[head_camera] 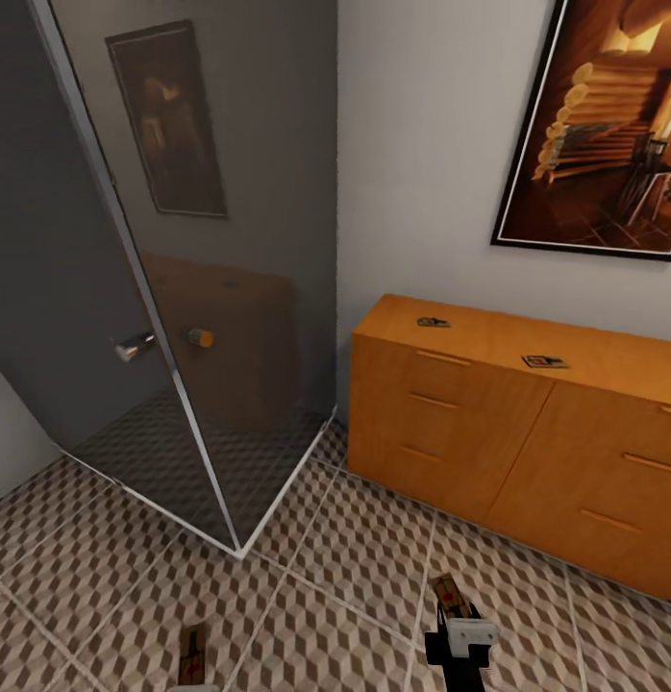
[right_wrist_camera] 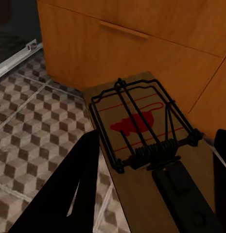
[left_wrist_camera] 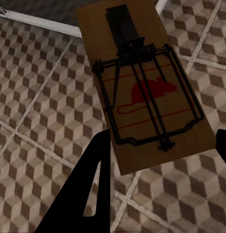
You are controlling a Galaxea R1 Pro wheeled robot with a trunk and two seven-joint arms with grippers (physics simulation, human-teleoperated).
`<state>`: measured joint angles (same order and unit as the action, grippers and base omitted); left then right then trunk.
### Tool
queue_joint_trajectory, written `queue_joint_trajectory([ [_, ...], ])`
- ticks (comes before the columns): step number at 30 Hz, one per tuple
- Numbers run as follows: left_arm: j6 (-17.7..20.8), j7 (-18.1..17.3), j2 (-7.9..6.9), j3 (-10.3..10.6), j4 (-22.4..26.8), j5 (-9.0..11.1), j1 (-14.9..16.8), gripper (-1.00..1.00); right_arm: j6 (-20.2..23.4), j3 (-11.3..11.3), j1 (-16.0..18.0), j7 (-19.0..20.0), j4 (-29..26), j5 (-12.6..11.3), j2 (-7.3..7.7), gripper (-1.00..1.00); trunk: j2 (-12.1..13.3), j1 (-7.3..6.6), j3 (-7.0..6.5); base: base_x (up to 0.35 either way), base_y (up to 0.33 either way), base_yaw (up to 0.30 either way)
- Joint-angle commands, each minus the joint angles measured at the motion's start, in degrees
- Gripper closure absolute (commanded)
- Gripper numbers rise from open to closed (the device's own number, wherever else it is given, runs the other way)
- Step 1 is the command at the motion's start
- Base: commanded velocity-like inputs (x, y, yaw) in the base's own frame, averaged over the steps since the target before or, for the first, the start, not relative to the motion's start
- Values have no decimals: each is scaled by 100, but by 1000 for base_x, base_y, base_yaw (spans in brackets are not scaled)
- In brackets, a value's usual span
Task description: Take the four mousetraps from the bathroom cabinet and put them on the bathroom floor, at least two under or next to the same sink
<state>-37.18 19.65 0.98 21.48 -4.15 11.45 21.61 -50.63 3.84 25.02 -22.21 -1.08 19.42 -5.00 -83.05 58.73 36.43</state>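
**Ana:** Grippers first, then. What is each one carrying?

**Ben:** Left gripper [left_wrist_camera: 159, 167] is clamped on a mousetrap [left_wrist_camera: 144, 82]; its dark fingers [left_wrist_camera: 95, 174] sit at the two long edges of the board's near end, with the board hanging above the bathroom floor [left_wrist_camera: 40, 97]. Right gripper [right_wrist_camera: 156, 170] is likewise closed on a second mousetrap [right_wrist_camera: 142, 131], pinched across its width beside the spring coil, just in front of the cabinet [right_wrist_camera: 156, 53].

**Ana:** How do you judge they handle?

**Ben:** Light and stiff, I'd say: a thin wooden board that will not bend, so little squeeze is needed. The wire bar and spring look like the delicate part, and they may snap if knocked. The bare long edges are the place to hold, well clear of the wire, though the right one is held close to it now.

**Ana:** Any slip risk?

**Ben:** Some, I think. The edges are narrow and smooth, so a tilt could let a board pivot between the pads. Lowering it flat seems safest.

**Ana:** And the other two?

**Ben:** In the head view they lie flat on the cabinet top [head_camera: 489, 336], one mousetrap near the wall [head_camera: 434, 322] and another further along [head_camera: 545, 361], well apart. A glass shower screen [head_camera: 191, 317] stands beside the cabinet. The sink is not something I can place from here.
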Motion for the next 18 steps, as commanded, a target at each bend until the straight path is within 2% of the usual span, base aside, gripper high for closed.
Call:
queue_joint_trajectory([
  [1, -26, 29, 7, 49, -24, 24, 10, 100, -11, 37, 2, -38, 2, 62, -1, 100, -3, 0, 5, 0, 0, 286],
  [18, -26, 22, 8, 49, -24, 24, 10, 100, -8, 37, 2, -38, 2, 62, 0, 100, -3, 0, 5, 0, 0, 286],
])
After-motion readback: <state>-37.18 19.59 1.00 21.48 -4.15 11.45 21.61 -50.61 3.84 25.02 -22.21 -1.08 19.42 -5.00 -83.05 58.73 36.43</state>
